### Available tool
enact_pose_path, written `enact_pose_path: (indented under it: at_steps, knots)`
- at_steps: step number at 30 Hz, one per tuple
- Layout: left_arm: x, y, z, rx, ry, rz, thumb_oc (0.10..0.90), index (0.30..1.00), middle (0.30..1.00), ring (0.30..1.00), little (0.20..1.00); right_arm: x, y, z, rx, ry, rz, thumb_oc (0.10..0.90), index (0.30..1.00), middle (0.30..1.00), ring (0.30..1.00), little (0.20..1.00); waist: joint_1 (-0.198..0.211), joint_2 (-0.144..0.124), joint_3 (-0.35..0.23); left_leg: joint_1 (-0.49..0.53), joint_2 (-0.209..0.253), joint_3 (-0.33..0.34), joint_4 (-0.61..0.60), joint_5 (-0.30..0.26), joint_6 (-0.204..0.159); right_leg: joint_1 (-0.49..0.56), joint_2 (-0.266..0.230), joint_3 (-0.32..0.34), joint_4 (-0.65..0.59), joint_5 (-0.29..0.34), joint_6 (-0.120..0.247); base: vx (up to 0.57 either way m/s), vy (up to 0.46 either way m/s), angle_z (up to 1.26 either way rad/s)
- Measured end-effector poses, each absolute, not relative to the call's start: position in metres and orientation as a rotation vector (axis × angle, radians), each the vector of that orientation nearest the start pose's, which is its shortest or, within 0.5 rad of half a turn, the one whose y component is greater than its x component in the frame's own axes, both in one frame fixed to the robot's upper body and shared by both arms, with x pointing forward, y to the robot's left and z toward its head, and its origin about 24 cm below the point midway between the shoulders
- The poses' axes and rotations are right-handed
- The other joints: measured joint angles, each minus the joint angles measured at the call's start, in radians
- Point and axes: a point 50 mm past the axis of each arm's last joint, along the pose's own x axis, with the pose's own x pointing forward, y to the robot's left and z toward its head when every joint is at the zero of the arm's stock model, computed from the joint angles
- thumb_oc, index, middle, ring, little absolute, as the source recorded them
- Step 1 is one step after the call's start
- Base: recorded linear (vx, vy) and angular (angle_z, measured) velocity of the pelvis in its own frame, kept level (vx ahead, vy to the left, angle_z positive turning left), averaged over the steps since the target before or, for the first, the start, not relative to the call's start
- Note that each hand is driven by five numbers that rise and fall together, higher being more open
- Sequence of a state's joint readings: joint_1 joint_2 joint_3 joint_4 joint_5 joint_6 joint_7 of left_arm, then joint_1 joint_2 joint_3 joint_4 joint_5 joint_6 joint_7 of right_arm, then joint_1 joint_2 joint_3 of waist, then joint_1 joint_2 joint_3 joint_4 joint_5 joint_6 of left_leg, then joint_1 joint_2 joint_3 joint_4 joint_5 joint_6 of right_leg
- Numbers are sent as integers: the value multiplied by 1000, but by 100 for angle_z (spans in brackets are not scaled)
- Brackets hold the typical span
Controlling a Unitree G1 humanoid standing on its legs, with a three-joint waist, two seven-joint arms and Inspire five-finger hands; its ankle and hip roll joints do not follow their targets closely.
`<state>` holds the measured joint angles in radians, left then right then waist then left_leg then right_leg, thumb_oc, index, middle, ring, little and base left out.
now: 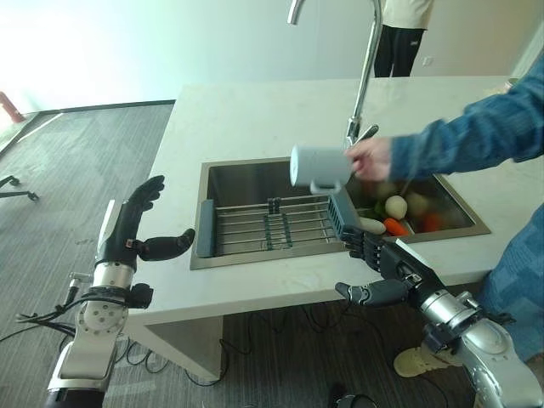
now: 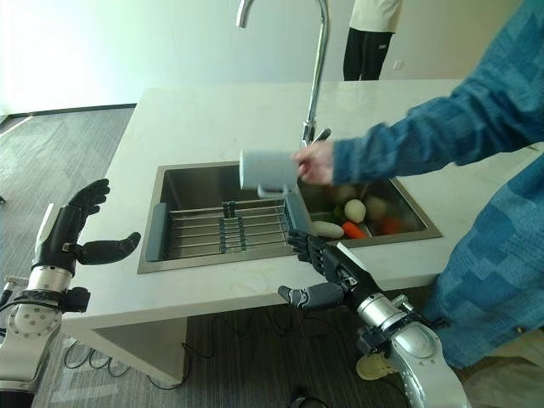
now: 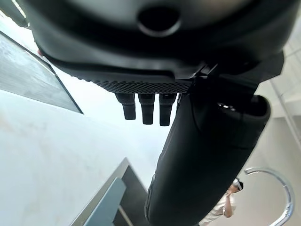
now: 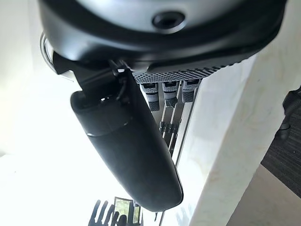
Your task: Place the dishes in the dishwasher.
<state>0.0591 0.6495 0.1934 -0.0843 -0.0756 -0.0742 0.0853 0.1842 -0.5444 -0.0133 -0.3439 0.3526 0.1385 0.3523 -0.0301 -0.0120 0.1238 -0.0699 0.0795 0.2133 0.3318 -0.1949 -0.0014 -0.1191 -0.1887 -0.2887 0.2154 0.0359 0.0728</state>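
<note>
A person's hand (image 1: 370, 159) holds a pale grey mug (image 1: 319, 166) on its side by one end, in the air over the sink (image 1: 246, 178). Under it a metal drying rack (image 1: 272, 223) with grey end bars lies across the sink. My right hand (image 1: 387, 259) hovers at the counter's front edge just below the mug. Its fingers (image 4: 169, 92) are straight, its thumb (image 4: 127, 146) is spread, and it holds nothing. My left hand (image 1: 127, 225) is raised beside the counter's left end, open and apart from everything, with its thumb (image 3: 202, 155) pointing toward the sink.
The white counter (image 1: 255, 110) surrounds the sink, and a tall chrome faucet (image 1: 365, 68) stands behind it. Vegetables (image 1: 396, 206) lie in the sink's right part. The person's blue sleeve (image 1: 476, 136) reaches in from the right. Another person (image 1: 404, 34) stands beyond the counter.
</note>
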Motion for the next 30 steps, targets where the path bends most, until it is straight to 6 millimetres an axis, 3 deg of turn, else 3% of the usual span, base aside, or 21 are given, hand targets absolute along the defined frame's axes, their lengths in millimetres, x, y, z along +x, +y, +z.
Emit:
enact_pose_path:
  at_steps: [15,20,30]
  knots:
    - [237,284,138,554,-271,153,800,900,900,900,900,213,-207,87,-191,30,438,800,900,900,900,900,1,1,0,1,1,0,-2,0,0,-6,0,0,12,-9,0,0,0,0]
    - [239,281,139,563,-267,123,800,900,900,900,900,214,-207,88,-193,24,427,800,900,900,900,900,-17,2,-1,1,1,1,-1,0,0,-8,0,3,14,-9,0,0,0,0]
    - [270,265,140,681,-142,-74,800,900,900,900,900,219,-208,95,-220,1,425,800,900,900,900,900,-54,28,-1,15,5,26,-1,0,0,-13,7,29,15,-5,-4,-1,2,-6]
